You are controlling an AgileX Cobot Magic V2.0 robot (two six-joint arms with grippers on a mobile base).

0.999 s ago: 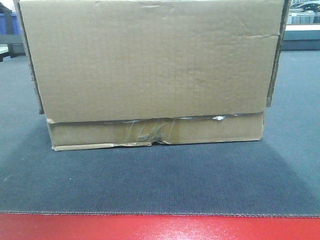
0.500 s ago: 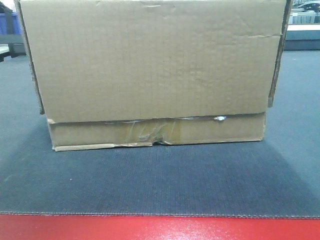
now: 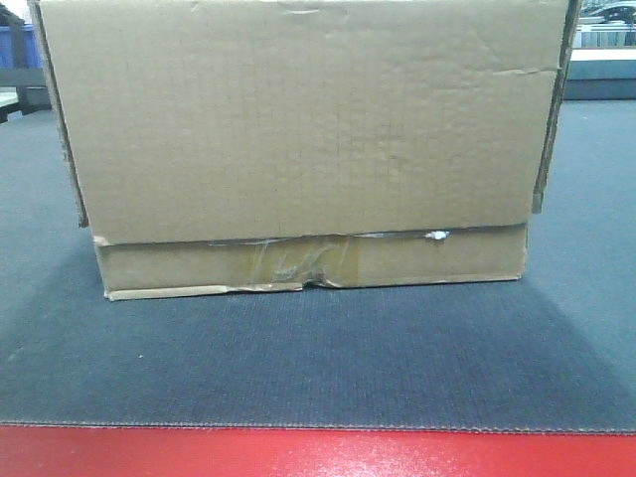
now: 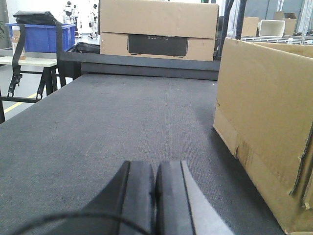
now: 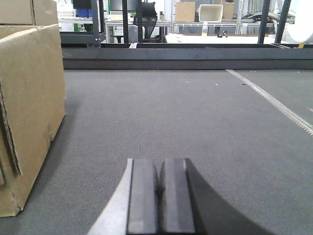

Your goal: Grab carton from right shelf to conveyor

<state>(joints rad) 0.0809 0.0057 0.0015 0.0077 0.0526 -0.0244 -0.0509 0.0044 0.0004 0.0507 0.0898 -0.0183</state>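
Observation:
A large brown carton (image 3: 298, 129) stands on the dark grey conveyor belt (image 3: 318, 358) and fills most of the front view. Its lower flap is taped and torn. In the left wrist view the carton (image 4: 269, 122) is at the right, and my left gripper (image 4: 155, 169) is shut and empty, low over the belt, apart from the carton. In the right wrist view the carton (image 5: 27, 107) is at the left, and my right gripper (image 5: 159, 166) is shut and empty, apart from it. Neither gripper shows in the front view.
A red edge (image 3: 318, 452) runs along the belt's near side. Another carton (image 4: 159, 29) stands beyond the belt's far rail. A blue bin (image 4: 39, 36) sits on a side table at the left. Shelves with boxes (image 5: 195, 12) stand behind.
The carton has shifted very slightly to the right in the front view; otherwise nothing has visibly changed.

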